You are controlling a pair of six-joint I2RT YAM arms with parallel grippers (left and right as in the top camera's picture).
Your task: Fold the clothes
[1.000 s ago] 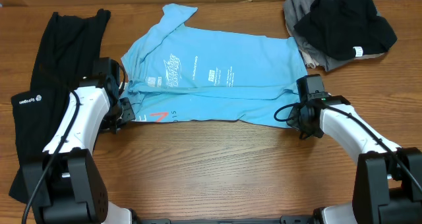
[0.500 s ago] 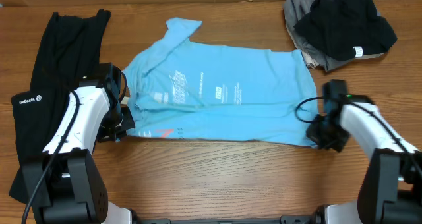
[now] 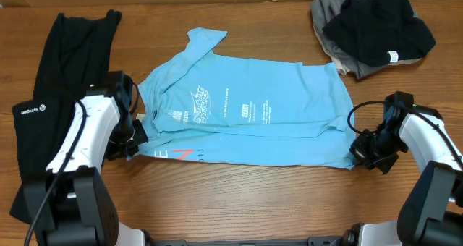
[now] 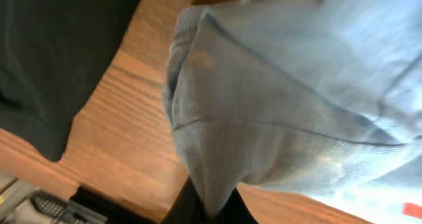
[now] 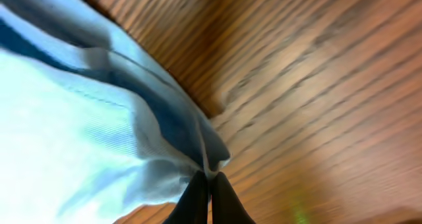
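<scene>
A light blue T-shirt [image 3: 246, 119] with white lettering lies spread across the middle of the table. My left gripper [image 3: 137, 137] is shut on its left lower edge; in the left wrist view the blue fabric [image 4: 264, 118] bunches down between the dark fingers [image 4: 184, 207]. My right gripper [image 3: 354, 150] is shut on the shirt's right lower corner, and the pinched cloth [image 5: 165, 138] runs into the closed fingertips [image 5: 198, 197]. A long black garment [image 3: 54, 94] with a small white logo lies at the left. A black garment [image 3: 380, 25] sits on a grey one [image 3: 325, 11] at the back right.
Bare wooden tabletop [image 3: 246, 195] stretches in front of the shirt to the near edge. The black garment's edge [image 4: 59, 59] shows close beside the left gripper in the left wrist view. Cables loop by the right arm [image 3: 423, 130].
Both grippers have dragged the blue shirt toward the near edge. The right gripper swung out right and toward the near edge. The shirt's lower fold remains and the shirt is drawn a little wider.
</scene>
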